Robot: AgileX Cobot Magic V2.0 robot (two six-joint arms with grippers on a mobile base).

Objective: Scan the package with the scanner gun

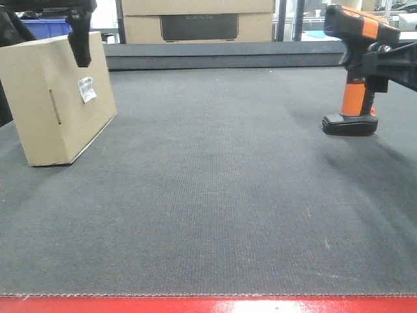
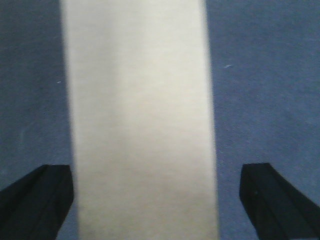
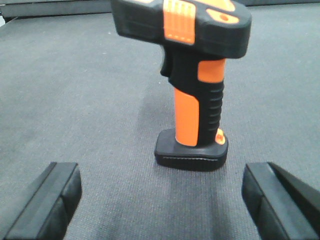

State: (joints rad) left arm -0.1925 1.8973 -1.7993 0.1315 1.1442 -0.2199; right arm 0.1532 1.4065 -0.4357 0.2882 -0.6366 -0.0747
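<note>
The package [image 1: 62, 104] is a tan cardboard box standing on its edge at the far left of the grey mat, its white barcode label [image 1: 86, 89] facing right. My left gripper [image 1: 52, 39] hangs over its top edge, one black finger [image 1: 81, 42] down beside the label face. In the left wrist view the package [image 2: 140, 100] runs between the open left gripper [image 2: 157, 172], with a gap showing on the right. The scanner gun [image 1: 357, 78], black and orange, stands upright on its base at the far right. The right gripper [image 3: 161, 182] is open just short of the scanner gun [image 3: 192, 95].
A larger brown carton [image 1: 199, 26] with a dark cut-out stands behind a raised dark ledge [image 1: 228, 55] at the back. A blue bin [image 1: 45, 27] sits at the back left. The table's red front edge [image 1: 208, 305] runs along the bottom.
</note>
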